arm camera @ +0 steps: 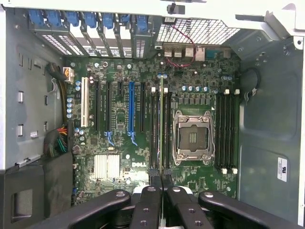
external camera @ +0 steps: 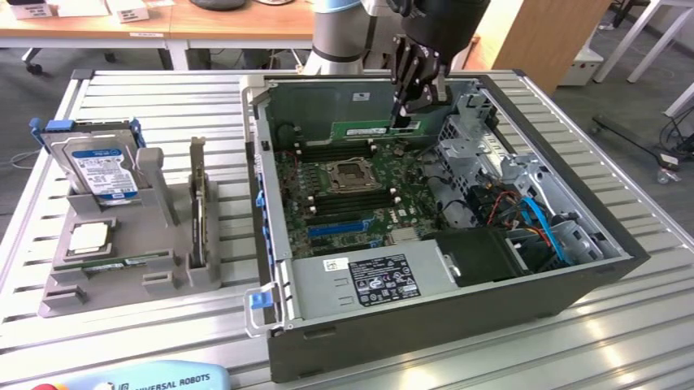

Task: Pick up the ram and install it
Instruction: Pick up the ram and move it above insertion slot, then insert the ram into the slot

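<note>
Exterior view, left: a grey moulded holder (external camera: 65, 301) on the slatted metal table (external camera: 162, 97) carries an upright hard drive (external camera: 100, 166), a square silver processor chip (external camera: 89, 236) and a dark expansion card (external camera: 197, 215) standing on edge.
Exterior view, middle: an open computer case (external camera: 434, 325) with sheet-metal walls has a green motherboard (external camera: 325, 203) lying flat inside it.
Exterior view, right of middle: the black gripper (external camera: 404, 122) reaches down into the case, its fingers clamped on the ram (external camera: 363, 128), a thin green stick held level above the board near the far wall.
Wrist view: the ram (arm camera: 162, 133) shows edge-on as a thin line over the black memory slots (arm camera: 155, 129), just beside the processor socket (arm camera: 193, 138). Which slot cannot be told.
Room: the case walls are well apart from the stick on both sides.
</note>
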`<state>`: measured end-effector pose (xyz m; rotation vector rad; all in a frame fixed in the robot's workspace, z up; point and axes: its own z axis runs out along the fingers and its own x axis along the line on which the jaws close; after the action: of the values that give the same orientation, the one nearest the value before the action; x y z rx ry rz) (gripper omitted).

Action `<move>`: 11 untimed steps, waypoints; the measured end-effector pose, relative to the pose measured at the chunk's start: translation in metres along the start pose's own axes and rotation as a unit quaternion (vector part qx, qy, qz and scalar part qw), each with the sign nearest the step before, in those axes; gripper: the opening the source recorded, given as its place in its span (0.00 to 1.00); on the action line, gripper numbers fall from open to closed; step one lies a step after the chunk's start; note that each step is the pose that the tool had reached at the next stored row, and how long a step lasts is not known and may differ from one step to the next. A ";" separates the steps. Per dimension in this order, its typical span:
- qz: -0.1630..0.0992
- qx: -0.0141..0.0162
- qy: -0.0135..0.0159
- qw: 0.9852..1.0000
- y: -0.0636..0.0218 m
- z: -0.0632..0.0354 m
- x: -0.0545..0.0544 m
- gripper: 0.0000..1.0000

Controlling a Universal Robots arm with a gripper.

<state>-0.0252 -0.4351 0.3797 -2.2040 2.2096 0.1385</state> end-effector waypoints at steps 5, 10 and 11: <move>0.000 0.000 0.000 1.000 0.0000 0.0000 0.000 0.12; 0.000 0.000 0.000 1.000 0.0000 0.0000 0.000 0.12; 0.000 0.000 0.000 1.000 0.0000 0.0000 0.000 0.12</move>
<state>-0.0252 -0.4351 0.3797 -2.2040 2.2096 0.1384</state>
